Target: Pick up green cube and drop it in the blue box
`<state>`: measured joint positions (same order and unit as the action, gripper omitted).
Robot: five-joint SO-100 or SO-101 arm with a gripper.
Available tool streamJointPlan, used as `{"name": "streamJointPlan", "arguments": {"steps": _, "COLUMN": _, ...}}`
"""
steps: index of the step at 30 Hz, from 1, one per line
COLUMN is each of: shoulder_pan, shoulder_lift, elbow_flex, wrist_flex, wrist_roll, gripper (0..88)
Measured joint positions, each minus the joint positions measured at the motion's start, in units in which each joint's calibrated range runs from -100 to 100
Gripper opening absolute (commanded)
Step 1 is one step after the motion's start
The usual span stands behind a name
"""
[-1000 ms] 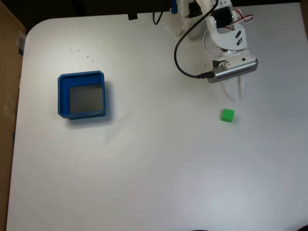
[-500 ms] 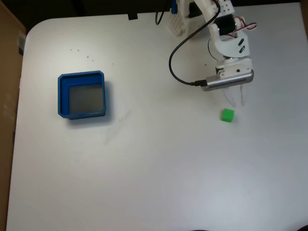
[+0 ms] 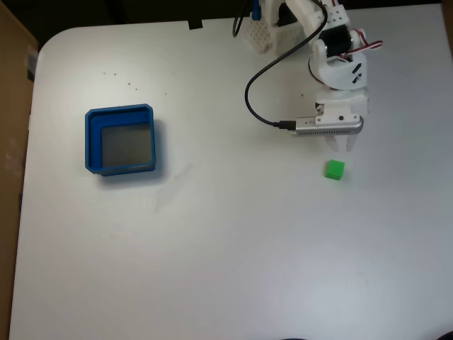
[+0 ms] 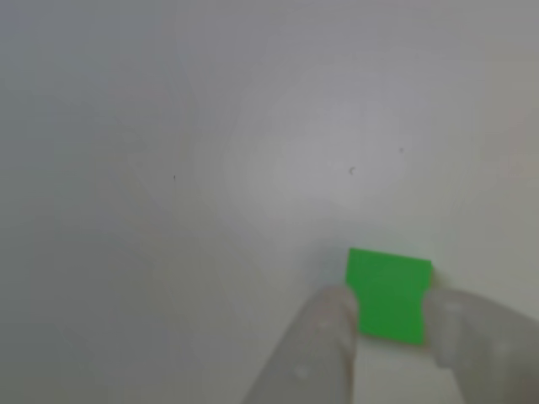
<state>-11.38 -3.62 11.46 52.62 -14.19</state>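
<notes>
Now the cube (image 3: pixel 335 169) sits on the white tabletop (image 3: pixel 233 241), well apart from the box (image 3: pixel 121 140), which lies far to its left in the fixed view. Just above the cube there, the tool (image 3: pixel 344 146) points down at it. Up close, the cube (image 4: pixel 387 294) shows between the two pale fingertips (image 4: pixel 324 324), which are nearly closed above it, not touching it.
</notes>
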Motion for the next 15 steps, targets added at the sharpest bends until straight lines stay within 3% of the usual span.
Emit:
{"name": "streamJointPlan", "arguments": {"steps": 8, "shoulder_pan": 0.0, "shoulder_lift": 5.0, "elbow_flex": -3.2, "wrist_flex": 1.5, "wrist_roll": 0.0, "gripper": 8.9}}
{"name": "streamJointPlan", "arguments": {"steps": 15, "shoulder_pan": 0.0, "shoulder_lift": 5.0, "elbow_flex": -3.2, "wrist_flex": 1.5, "wrist_roll": 0.0, "gripper": 19.4}}
